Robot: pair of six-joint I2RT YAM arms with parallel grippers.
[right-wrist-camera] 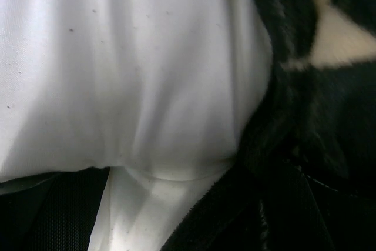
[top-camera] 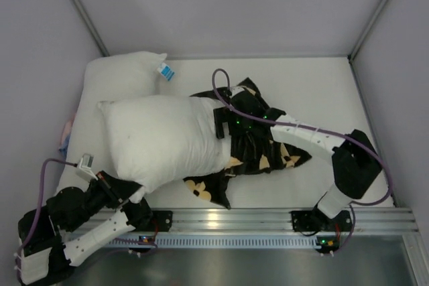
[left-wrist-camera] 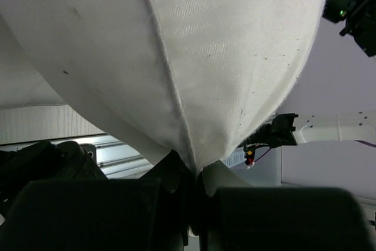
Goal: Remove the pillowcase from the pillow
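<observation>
Pillow (top-camera: 161, 138) corner at 7 o'clock clenched in left fingers (left-wrist-camera: 147, 204), likely as anchor; right fingers (top-camera: 221, 124) released, spread at pillowcase (top-camera: 261, 149) mouth, 3 o'clock.

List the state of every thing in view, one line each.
pillow, mostly out, right end inside the pillowcase
pillowcase, bunched around that end
left fingers, shut on the pillow's corner
right fingers, open at the pillowcase mouth
second pillow, lying bare at the back

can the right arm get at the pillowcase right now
Probably yes: the right gripper, jaws wide, sits at the mouth of the pillowcase beside the pillow, nothing between them. The left gripper pinches the pillow's other end.
</observation>
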